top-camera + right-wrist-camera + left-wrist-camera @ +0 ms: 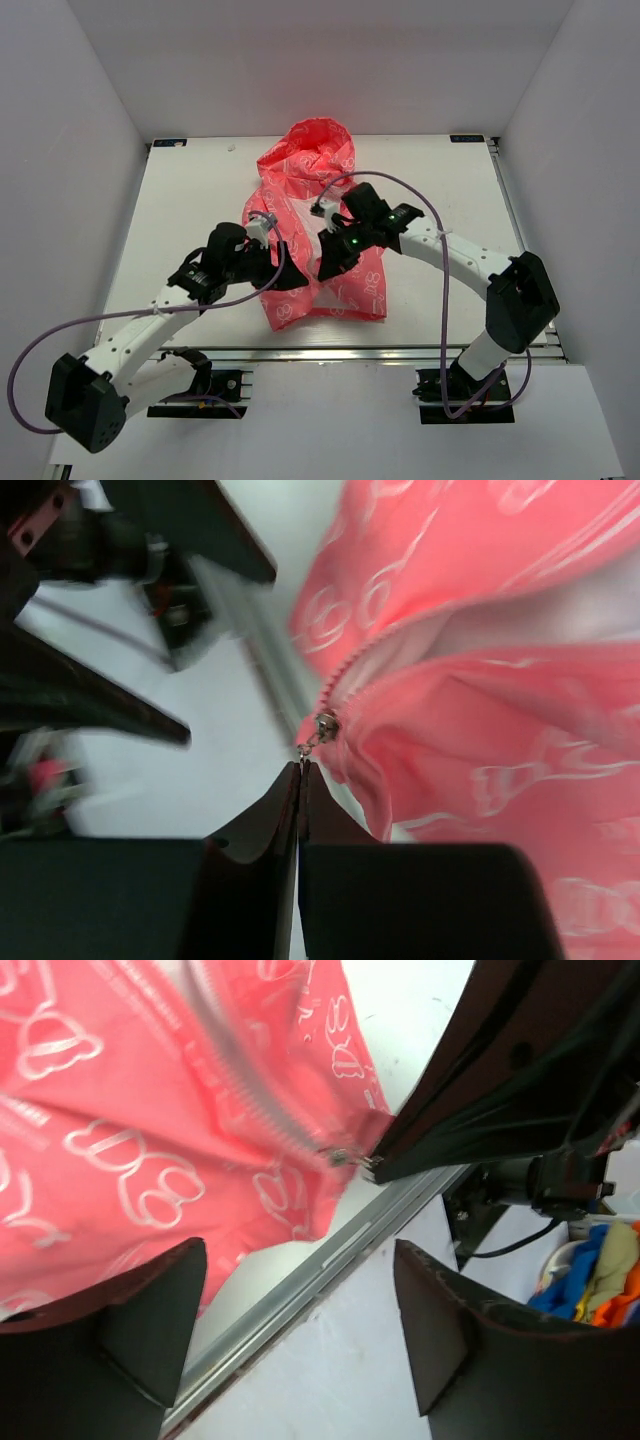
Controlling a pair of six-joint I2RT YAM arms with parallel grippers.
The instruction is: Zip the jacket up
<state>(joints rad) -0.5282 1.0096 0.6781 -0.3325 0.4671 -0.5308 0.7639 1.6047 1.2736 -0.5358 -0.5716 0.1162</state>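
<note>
Closed tight, the right gripper (300,770) is pinching the zipper pull (306,748) at the bottom hem (290,1230) of the jacket (290,215), which is lying on the white table (190,200). Left gripper (298,1265) is hovering spread and empty just beside that hem. Judged from this, it should be clamping the hem below the slider (326,725) while the right is drawing the pull straight along taut teeth toward the hood (320,150).

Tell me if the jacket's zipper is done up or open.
Open: the slider sits at the bottom, held by the shut right tool; above it the jacket parts, showing white lining.
</note>
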